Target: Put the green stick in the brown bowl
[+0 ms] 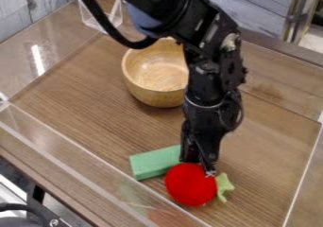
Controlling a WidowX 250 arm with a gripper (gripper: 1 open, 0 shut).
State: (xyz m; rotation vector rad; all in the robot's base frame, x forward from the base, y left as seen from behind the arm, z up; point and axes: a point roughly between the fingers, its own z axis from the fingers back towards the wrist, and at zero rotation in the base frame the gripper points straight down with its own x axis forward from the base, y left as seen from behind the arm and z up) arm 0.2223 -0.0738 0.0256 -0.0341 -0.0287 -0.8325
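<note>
Green stick (155, 162): lies beside the parted fingers (199, 162); whether they grip anything cannot be told.

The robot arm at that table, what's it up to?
A robot arm has its end effector down at the red toy, beside the green stick. The fingers look parted, though whether they have gripped the toy is hard to tell from this view. The stick lies on the table, outside the brown bowl, so the job of putting it in there isn't done.
</note>
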